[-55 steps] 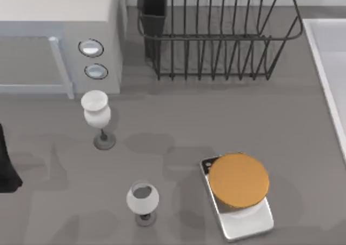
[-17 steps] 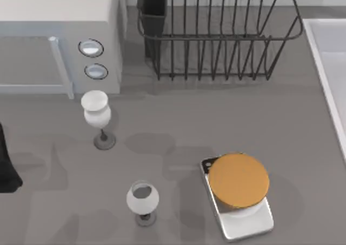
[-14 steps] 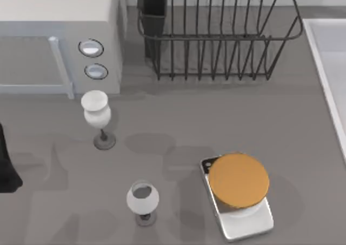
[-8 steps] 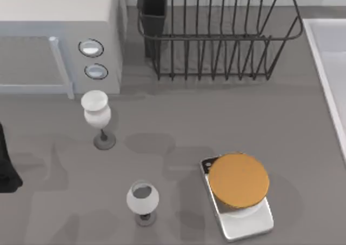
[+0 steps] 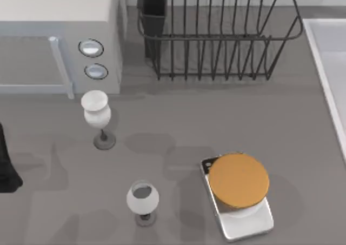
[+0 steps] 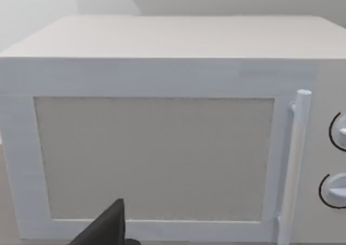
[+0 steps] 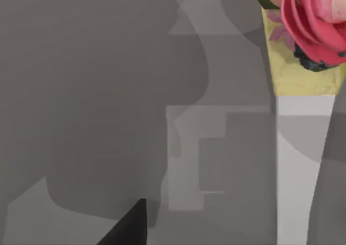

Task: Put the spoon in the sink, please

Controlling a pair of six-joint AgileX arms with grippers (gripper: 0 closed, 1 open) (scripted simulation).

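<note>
The spoon is out of view. The sink (image 5: 324,88) is a pale basin with a lighter raised rim along the table's right edge. My left arm (image 5: 5,166) is a dark shape at the table's far left edge. A dark tip of my left gripper (image 6: 108,231) hangs in front of the microwave door. My right gripper (image 7: 130,229) is a single dark tip over bare grey table.
A white microwave (image 5: 59,18) fills the back left, with a black wire dish rack (image 5: 216,34) behind the middle. Two wine glasses (image 5: 97,112) (image 5: 142,199) stand left of centre. An orange disc (image 5: 238,179) lies on a shiny metal tray (image 5: 254,226). A pink-and-yellow flowered thing (image 7: 308,34) tops a white strip (image 7: 297,169).
Faint shadows on the table surface have shifted slightly. No object has moved and the left arm stays at the left edge.
</note>
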